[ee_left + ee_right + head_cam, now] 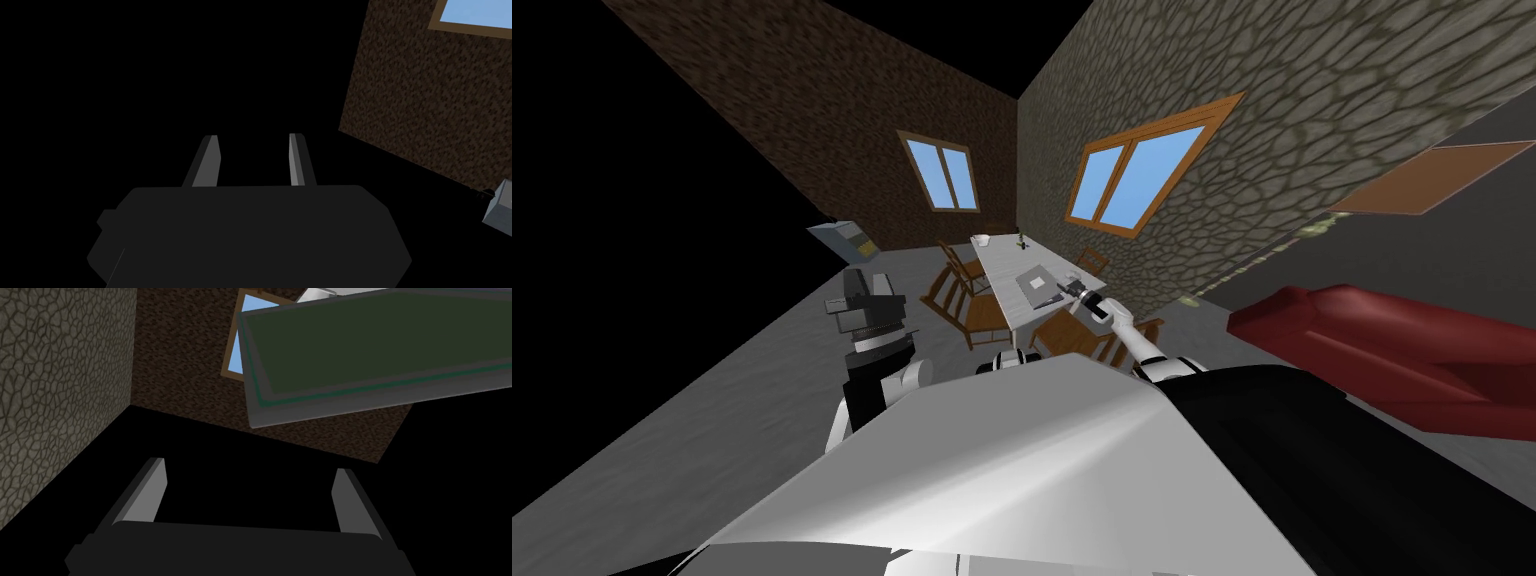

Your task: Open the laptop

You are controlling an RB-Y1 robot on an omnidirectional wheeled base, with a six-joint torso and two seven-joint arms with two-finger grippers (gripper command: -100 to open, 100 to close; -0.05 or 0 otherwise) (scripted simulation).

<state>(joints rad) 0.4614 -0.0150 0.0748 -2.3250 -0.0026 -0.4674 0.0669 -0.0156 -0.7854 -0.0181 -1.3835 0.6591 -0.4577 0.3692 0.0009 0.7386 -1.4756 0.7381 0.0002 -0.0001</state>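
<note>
On the white table [1002, 275] lies the grey laptop [1036, 283]. My right gripper [1067, 291] reaches over the table and sits at the laptop's right edge. In the right wrist view the laptop [370, 343] is a grey-rimmed slab with a dark green face, lying beyond the fingertips and clear of them. The right gripper [250, 488] is open with nothing between its fingers. My left gripper [860, 290] is raised at my left, away from the table. Its fingers [207, 162] are partly open and hold nothing.
Wooden chairs [952, 285] stand on both sides of the table, one [1082, 340] right under my right forearm. A small white bowl [982, 240] and a bottle [1022, 240] sit at the table's far end. A red sofa [1392, 350] is to the right, and a grey box [842, 240] to the left.
</note>
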